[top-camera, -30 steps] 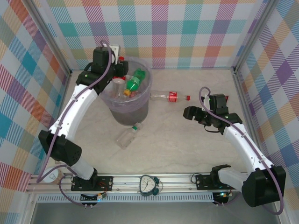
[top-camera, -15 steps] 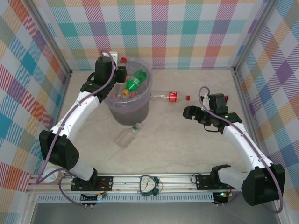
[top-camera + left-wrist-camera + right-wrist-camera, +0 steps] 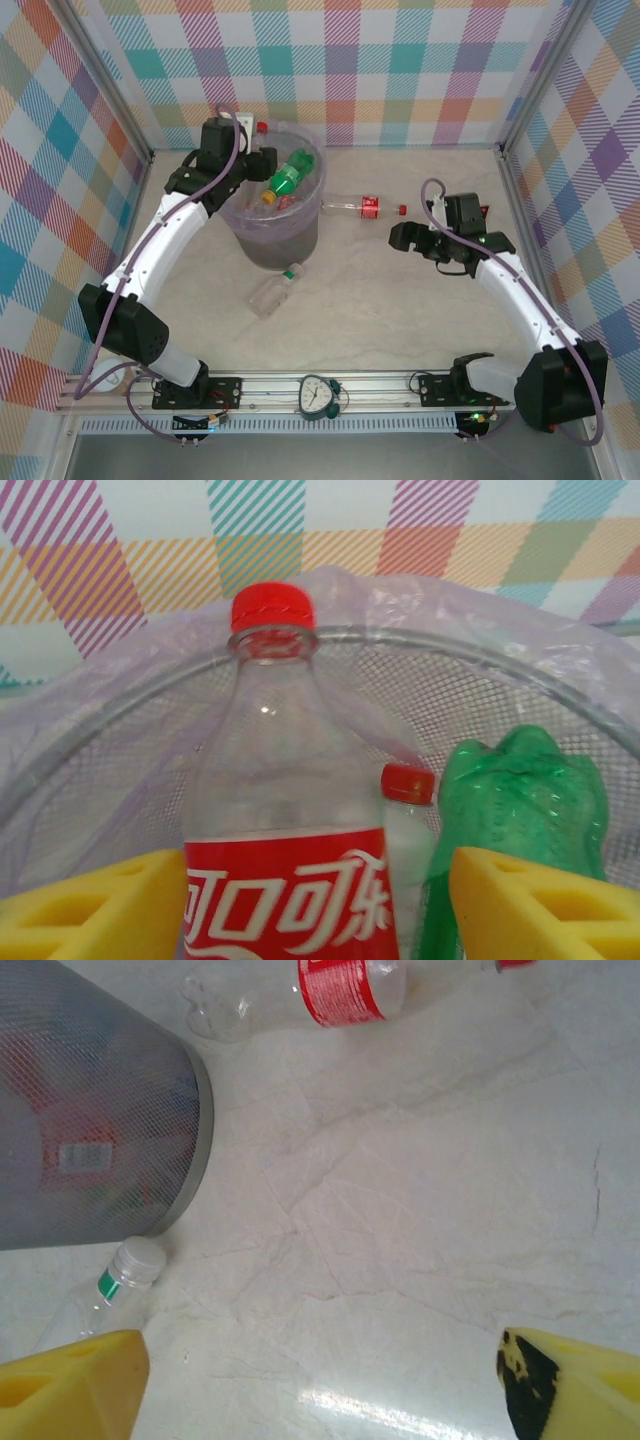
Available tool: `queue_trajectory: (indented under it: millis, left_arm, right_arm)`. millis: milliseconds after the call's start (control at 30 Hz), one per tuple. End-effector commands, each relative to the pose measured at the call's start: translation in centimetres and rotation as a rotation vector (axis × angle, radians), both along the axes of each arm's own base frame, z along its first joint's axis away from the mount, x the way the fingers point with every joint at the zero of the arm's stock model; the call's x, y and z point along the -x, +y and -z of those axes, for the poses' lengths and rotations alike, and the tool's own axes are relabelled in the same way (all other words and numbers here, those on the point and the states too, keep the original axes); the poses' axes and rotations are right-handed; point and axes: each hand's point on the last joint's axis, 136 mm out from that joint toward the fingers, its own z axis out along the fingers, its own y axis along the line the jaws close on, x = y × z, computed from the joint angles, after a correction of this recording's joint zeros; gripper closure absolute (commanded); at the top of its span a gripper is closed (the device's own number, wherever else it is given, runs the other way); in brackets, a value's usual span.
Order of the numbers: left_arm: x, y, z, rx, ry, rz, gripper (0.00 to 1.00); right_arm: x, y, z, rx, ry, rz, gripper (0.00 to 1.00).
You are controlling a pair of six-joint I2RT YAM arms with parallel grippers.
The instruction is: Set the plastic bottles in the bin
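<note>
- Checked pastel walls (image 3: 400, 70) are closing in the cell on the left, back and right.
- A pale veined tabletop (image 3: 400, 320) is carrying everything.
- The bin (image 3: 290, 245), mesh with a lilac liner, is standing left of centre, with a green bottle (image 3: 288, 172) lying inside.
- My left gripper (image 3: 315, 900) is hovering at the rim, pads spread around an upright red-capped bottle (image 3: 280, 810), right pad clear of it.
- My right gripper (image 3: 320, 1380) is hanging wide open over bare tabletop.
- A red-labelled bottle (image 3: 358, 207) is lying right of the bin, a white-capped bottle (image 3: 272, 292) near its base.

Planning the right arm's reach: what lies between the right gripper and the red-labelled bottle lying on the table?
Bare tabletop, nothing else, between the right gripper and the red-labelled bottle, as the right wrist view shows.
</note>
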Motion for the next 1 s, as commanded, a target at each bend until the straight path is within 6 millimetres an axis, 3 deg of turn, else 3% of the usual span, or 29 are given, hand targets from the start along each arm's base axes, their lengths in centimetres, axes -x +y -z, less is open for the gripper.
queue_trajectory:
  millis: [0, 100, 167, 267, 367, 500, 600, 700, 833, 967]
  left_arm:
    - [2.3, 0.2, -3.7, -0.014, -0.043, 0.045, 0.21]
    - [4.3, 2.0, -6.2, -0.043, -0.086, 0.002, 0.14]
    - [6.1, 3.3, -7.3, -0.045, -0.119, -0.031, 0.12]
    - [9.5, 5.4, -7.0, -0.033, -0.087, -0.095, 0.12]
    - [13.1, 6.2, -3.5, 0.029, 0.025, -0.122, 0.14]
    - [17.0, 5.6, 2.2, 0.177, 0.155, -0.121, 0.15]
    - [19.4, 5.7, 5.2, 0.248, 0.215, -0.141, 0.17]
    - [21.7, 6.4, 7.5, 0.272, 0.263, -0.180, 0.19]
    - [23.5, 6.8, 8.1, 0.295, 0.268, -0.186, 0.21]
    - [24.0, 7.3, 7.1, 0.289, 0.249, -0.197, 0.21]
  right_arm:
    - [-1.3, 0.6, -0.8, 0.080, -0.046, -0.157, 0.01]
    - [-2.5, 1.7, -0.4, 0.086, -0.051, -0.284, 0.01]
    - [-4.5, 2.5, -0.5, 0.088, -0.102, -0.323, 0.01]
    - [-7.6, 2.7, -0.9, 0.183, -0.191, -0.392, 0.01]
    - [-10.4, 2.5, 0.0, 0.305, -0.246, -0.491, 0.01]
    - [-13.3, 2.6, 3.1, 0.410, -0.225, -0.645, 0.01]
    - [-15.4, 2.7, 5.1, 0.452, -0.203, -0.707, 0.01]
    - [-17.2, 3.7, 6.0, 0.427, -0.238, -0.739, 0.01]
    - [-18.2, 4.8, 7.4, 0.396, -0.235, -0.793, 0.01]
    - [-18.1, 5.1, 9.5, 0.385, -0.182, -0.844, 0.01]
